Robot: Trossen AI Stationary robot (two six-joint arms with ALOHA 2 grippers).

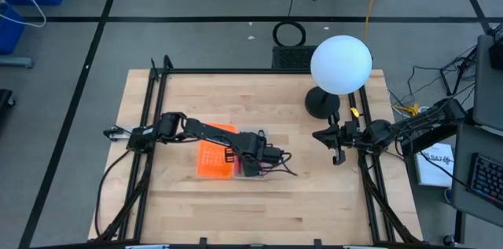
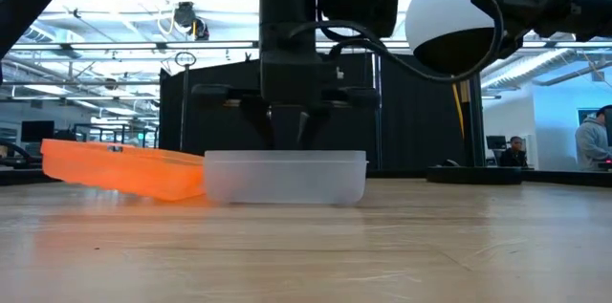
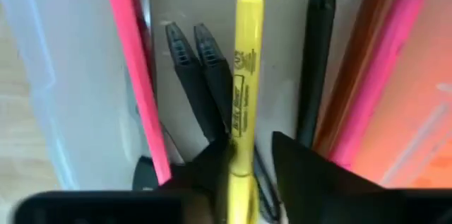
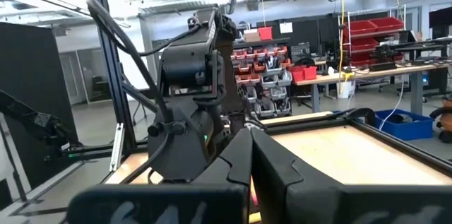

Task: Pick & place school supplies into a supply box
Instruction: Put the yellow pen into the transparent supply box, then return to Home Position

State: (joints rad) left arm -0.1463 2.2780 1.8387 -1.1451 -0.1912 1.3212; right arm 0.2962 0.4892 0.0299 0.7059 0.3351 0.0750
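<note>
A pale butcher-block table (image 1: pixel 314 194) framed by black rails stands on a grey floor crossed by dark tape lines; beyond it the low view opens onto a bright workshop with ceiling lights, black partitions and two people (image 2: pixel 593 145) at far right. Red storage bins (image 4: pixel 282 68) line shelves in the background of the right wrist view. A white globe lamp (image 1: pixel 341 64) on a black base sits at the table's far right.

Left of centre lies the supply box (image 1: pixel 216 157), orange gridded half to the left and clear tray (image 2: pixel 285 177) to the right. The left gripper (image 3: pixel 247 171) reaches down into the tray, its fingers straddling a yellow pen (image 3: pixel 244 90) (black print runs along its barrel, too blurred to read). Around it in the tray rest pink pens (image 3: pixel 134 68), black pens (image 3: pixel 316 54) and black-handled scissors (image 3: pixel 201 75).

The right gripper (image 1: pixel 336 145) waits at the right side, fingers closed together, holding nothing.
</note>
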